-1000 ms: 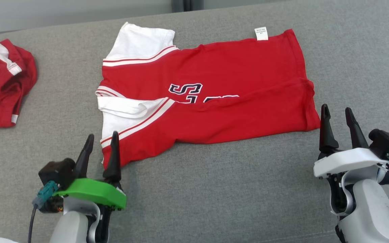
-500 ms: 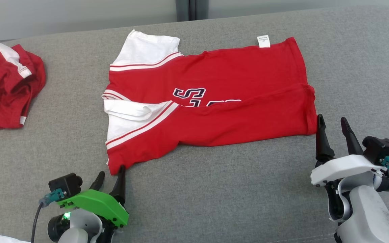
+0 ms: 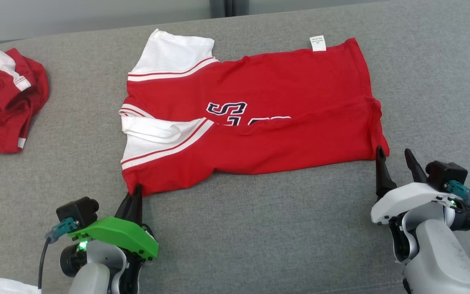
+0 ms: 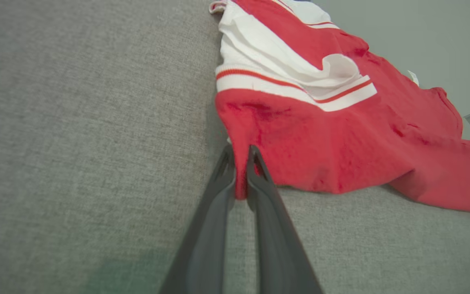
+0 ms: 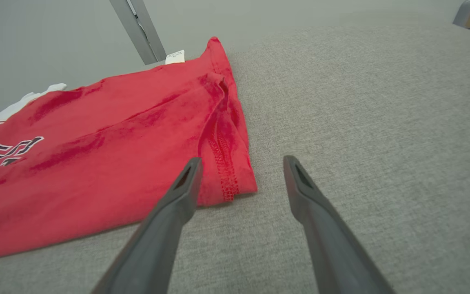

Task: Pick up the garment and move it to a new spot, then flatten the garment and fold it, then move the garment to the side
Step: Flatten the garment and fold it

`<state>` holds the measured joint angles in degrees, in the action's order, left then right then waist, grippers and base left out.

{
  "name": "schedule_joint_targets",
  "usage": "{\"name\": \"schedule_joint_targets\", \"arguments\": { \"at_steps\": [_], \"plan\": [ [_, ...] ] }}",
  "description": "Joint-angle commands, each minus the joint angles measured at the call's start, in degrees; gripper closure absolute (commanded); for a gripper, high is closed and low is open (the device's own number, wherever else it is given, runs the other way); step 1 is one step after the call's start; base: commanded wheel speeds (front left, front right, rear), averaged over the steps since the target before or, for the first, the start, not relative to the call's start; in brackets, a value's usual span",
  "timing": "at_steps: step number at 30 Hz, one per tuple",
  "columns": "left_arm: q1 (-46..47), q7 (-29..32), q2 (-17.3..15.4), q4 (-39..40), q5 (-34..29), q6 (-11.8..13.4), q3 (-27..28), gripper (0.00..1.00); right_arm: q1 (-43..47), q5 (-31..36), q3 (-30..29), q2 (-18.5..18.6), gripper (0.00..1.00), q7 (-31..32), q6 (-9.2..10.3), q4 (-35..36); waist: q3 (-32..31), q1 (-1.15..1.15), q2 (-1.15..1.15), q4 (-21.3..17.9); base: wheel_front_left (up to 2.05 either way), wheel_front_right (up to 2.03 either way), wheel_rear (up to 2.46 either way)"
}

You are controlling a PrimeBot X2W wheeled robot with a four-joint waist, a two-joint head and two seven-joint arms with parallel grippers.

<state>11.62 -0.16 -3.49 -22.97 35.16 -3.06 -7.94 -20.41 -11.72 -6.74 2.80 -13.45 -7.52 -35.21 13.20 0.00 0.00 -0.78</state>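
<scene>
Since a second ago your left gripper [image 3: 134, 192] has drawn back and pinched shut on the near left corner of the red cotton jersey with white sleeves [image 3: 259, 90], which lies spread across the middle of the grey woven cushion [image 3: 259, 237], nearer its far edge. Your right gripper [image 3: 393, 156] has its fingers spread, with the hem corner between them. Close it on both layers before lifting, then raise both arms evenly so the fold does not slip.

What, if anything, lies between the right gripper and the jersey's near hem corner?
Nothing visible. The right gripper stands open, jaws either side of the hem corner of the jersey, which lies on the bare grey cushion.
</scene>
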Motion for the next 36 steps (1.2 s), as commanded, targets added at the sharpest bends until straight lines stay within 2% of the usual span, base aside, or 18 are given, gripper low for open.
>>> {"name": "schedule_joint_targets", "arguments": {
  "at_steps": [1,7,15,16,17,18,19,27,36],
  "plan": [
    [0.9,-0.6,-0.4,0.8,-0.7,-0.2,-0.1,1.00,-1.4,0.7,-0.2,0.2,0.00,0.1,0.06,-0.9,0.1,0.00,0.00,0.3,0.00,0.00,0.00],
    [-0.1,-1.2,-0.7,4.3,-1.0,0.2,-0.4,1.00,-4.4,2.3,0.4,0.2,0.00,1.2,0.07,-5.6,0.4,0.00,0.00,1.4,0.00,0.00,0.00],
    [-1.2,-1.1,-0.9,7.4,-1.4,0.8,-1.0,1.00,-7.6,6.8,-3.3,0.2,0.00,2.5,0.07,-12.5,0.7,0.00,0.00,2.0,0.00,0.00,0.00],
    [-1.3,-1.2,-1.1,7.7,-1.4,0.9,-1.0,1.00,-8.0,6.8,-3.3,0.2,0.27,2.3,0.07,-13.2,0.7,0.00,0.00,2.0,0.00,0.00,0.00],
    [-1.8,-1.1,-1.3,8.6,-1.3,1.1,-0.8,1.00,-8.7,6.6,-3.1,0.2,0.81,2.0,0.07,-14.2,0.7,0.00,0.00,1.9,0.00,0.00,0.00],
    [-1.9,-1.1,-1.5,9.0,-1.3,1.2,-0.7,1.00,-9.0,6.3,-2.9,0.2,0.95,1.9,0.07,-14.5,0.6,0.00,0.00,1.8,0.00,0.00,0.00],
    [-2.1,-1.1,-1.8,9.5,-1.3,1.3,-0.5,1.00,-9.4,5.6,-2.7,0.2,1.00,1.6,0.07,-14.6,0.5,0.00,0.00,1.7,0.00,0.00,0.00],
    [-5.0,-0.8,-3.5,15.9,-1.8,2.5,0.0,1.00,-8.3,2.3,-1.6,0.2,1.00,0.7,0.07,-11.2,-0.7,0.00,0.00,0.9,0.00,0.00,0.00],
    [-14.1,2.8,-5.7,27.5,-2.3,5.1,-0.4,1.00,2.2,0.1,-0.8,0.2,1.00,5.8,0.07,3.8,-0.9,0.00,0.00,0.3,0.00,0.00,0.00]
  ]
}}
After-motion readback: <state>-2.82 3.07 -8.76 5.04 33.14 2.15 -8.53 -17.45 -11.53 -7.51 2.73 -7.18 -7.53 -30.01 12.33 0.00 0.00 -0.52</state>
